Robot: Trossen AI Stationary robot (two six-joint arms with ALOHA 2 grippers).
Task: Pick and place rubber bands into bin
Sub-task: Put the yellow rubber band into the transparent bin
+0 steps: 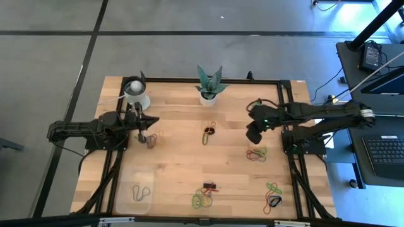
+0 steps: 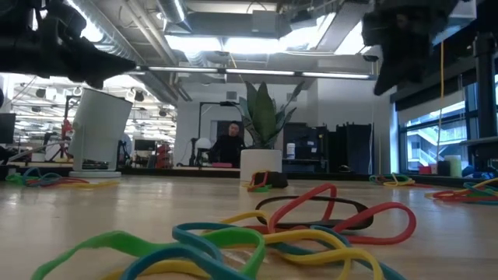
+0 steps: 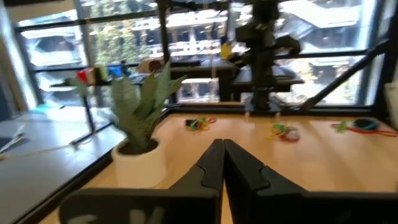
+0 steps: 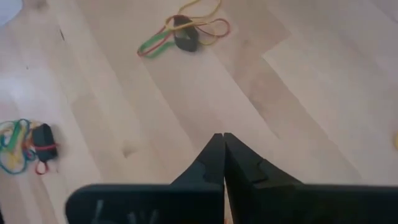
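Rubber bands lie in small coloured heaps on the wooden table: one at the centre (image 1: 209,133), one on the right (image 1: 257,153), one beside the left arm (image 1: 150,140), and two near the front edge (image 1: 203,198) (image 1: 273,195). The clear bin (image 1: 125,175) stands at the front left with a few bands (image 1: 140,191) inside. My right gripper (image 1: 254,133) (image 4: 222,140) is shut and empty, slanting down over bare wood between the centre and right heaps. At the table's left, my left gripper (image 1: 149,120) (image 3: 222,147) is shut, level and empty.
A white cup (image 1: 136,92) stands at the far left and a potted plant (image 1: 209,84) at the far middle. Small black clip-like blocks sit in the centre heap (image 4: 185,34) and a front heap (image 4: 43,141). A black frame (image 1: 189,80) borders the table.
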